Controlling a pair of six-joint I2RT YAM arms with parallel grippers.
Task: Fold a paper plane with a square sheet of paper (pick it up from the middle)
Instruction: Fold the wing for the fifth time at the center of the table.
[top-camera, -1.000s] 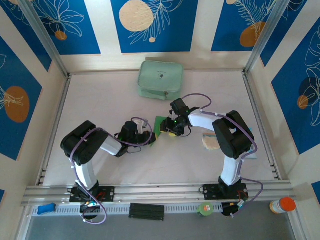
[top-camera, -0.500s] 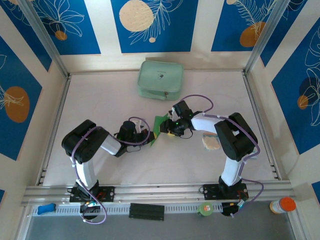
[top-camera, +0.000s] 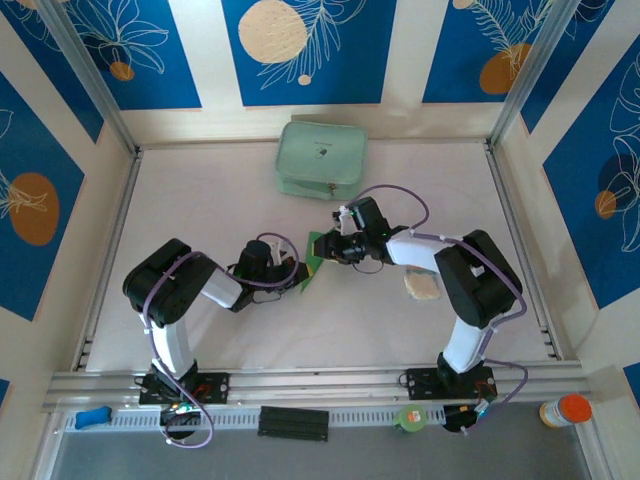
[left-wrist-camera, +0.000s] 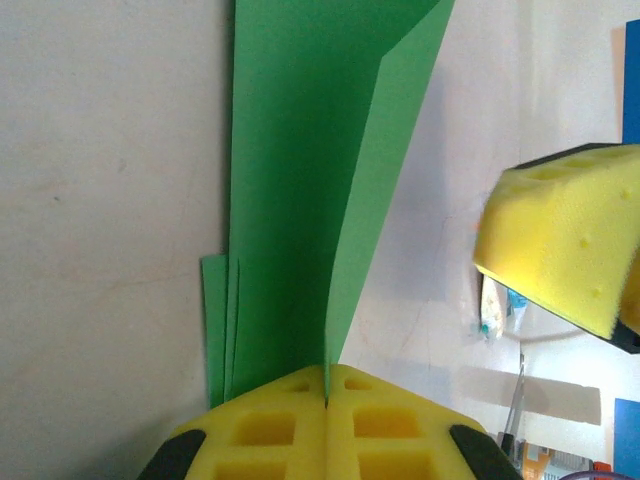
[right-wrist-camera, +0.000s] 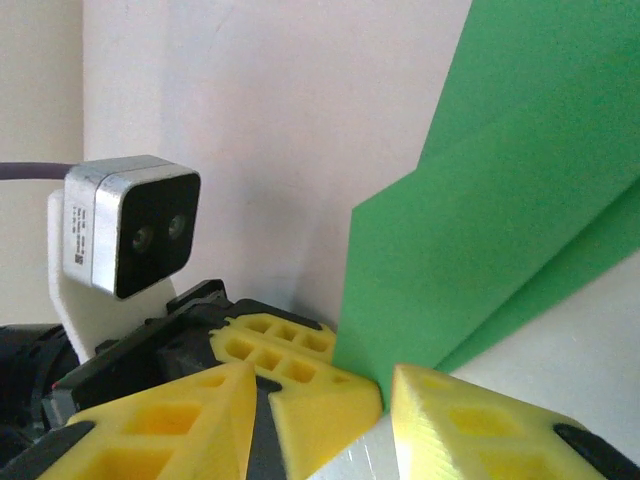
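- Green folded paper (top-camera: 314, 254) stands on edge mid-table, between my two claws, in front of the mint pouch (top-camera: 320, 158) and well apart from it.
- My left claw (top-camera: 297, 272) is clamped on the paper. In the left wrist view the yellow pads (left-wrist-camera: 270, 425) are pressed together with the sheet (left-wrist-camera: 310, 150) rising out of the seam.
- Layered edges show beside the main fold there, and one flap opens to the right.
- My right claw (top-camera: 327, 247) is partly open. In the right wrist view its two yellow fingers (right-wrist-camera: 150, 425) sit either side of my left claw's tips, not pinching the paper (right-wrist-camera: 500, 200).
- One right finger (left-wrist-camera: 560, 240) hangs near the paper, apart from it.
- White table (top-camera: 200, 200) lies below.
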